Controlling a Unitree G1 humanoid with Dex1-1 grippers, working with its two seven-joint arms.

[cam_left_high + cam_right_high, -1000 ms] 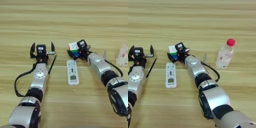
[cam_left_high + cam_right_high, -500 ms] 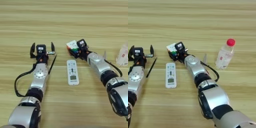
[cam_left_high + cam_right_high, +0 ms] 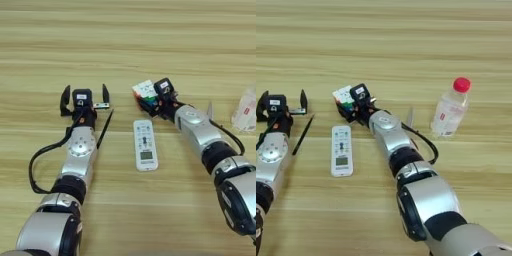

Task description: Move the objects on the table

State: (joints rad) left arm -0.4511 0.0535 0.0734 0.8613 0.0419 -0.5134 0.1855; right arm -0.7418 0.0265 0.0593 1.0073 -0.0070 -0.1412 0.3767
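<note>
Right claw [image 3: 150,100] grips the puzzle cube [image 3: 144,93] (remote control [image 3: 145,145] just beside).

All I can see around the work is the table [image 3: 125,45], light-brown wood filling my whole view. Its plank grain lines run horizontally, and the lighting looks even.

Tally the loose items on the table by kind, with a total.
Puzzle cube: 1
Remote control: 1
Clear bottle with red cap: 1
Black pen: 1
Total: 4
</note>
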